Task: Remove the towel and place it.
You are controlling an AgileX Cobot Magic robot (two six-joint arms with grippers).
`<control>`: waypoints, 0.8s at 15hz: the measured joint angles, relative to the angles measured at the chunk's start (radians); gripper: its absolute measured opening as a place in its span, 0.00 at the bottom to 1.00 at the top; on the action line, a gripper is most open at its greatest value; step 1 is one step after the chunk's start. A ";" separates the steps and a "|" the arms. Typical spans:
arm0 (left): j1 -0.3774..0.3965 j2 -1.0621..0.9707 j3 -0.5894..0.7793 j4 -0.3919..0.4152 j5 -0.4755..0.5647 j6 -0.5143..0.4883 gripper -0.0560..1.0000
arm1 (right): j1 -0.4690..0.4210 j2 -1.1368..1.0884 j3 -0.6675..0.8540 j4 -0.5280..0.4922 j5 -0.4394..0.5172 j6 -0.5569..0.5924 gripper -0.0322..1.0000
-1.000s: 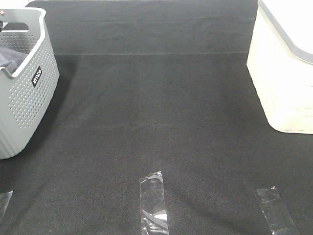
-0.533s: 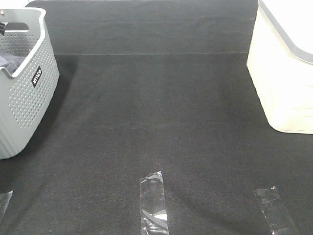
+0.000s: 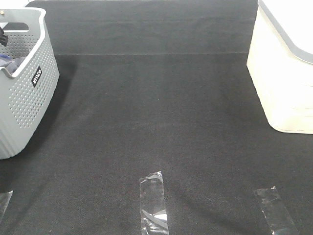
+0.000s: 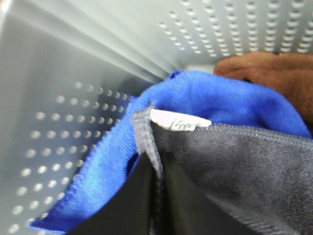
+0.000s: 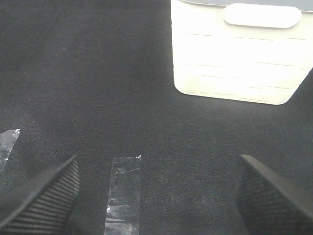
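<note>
**A:** What is hard to read here?

**B:** The basket (image 3: 27,103) is cut off by the left edge of the high view. Only a sliver of the towel (image 4: 234,171) shows over its rim there. The left gripper (image 4: 146,210) is down inside it, and in its wrist view it is only blurred dark shapes at the frame edge.

**A:** So how do its jaws stand?

**B:** They are slightly apart, but I cannot tell whether they pinch anything. The towel's stitched hem runs down between the dark shapes.

**A:** And the towel itself?

**B:** It is in the basket, at the far left of the mat (image 3: 156,107). It lies against a blue cloth (image 4: 107,166), with a white label (image 4: 178,121) at its corner and a brown cloth (image 4: 274,68) behind.

**A:** The right gripper (image 5: 156,166)?

**B:** Its jaws are spread wide with nothing between them. It hangs over bare mat and a tape strip (image 5: 122,191), and the cream bin (image 5: 234,58) is beyond, well apart from the towel.
</note>
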 joint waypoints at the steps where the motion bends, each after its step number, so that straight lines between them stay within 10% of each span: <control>1: 0.000 -0.001 0.000 0.000 0.000 0.000 0.34 | 0.000 0.000 0.000 0.000 0.000 0.000 0.81; 6: 0.000 -0.001 0.000 0.000 -0.004 0.000 0.36 | 0.000 0.000 0.000 0.000 0.000 0.000 0.81; 12: 0.000 -0.001 0.000 0.000 -0.006 0.017 0.05 | 0.000 0.000 0.000 0.000 0.000 0.000 0.81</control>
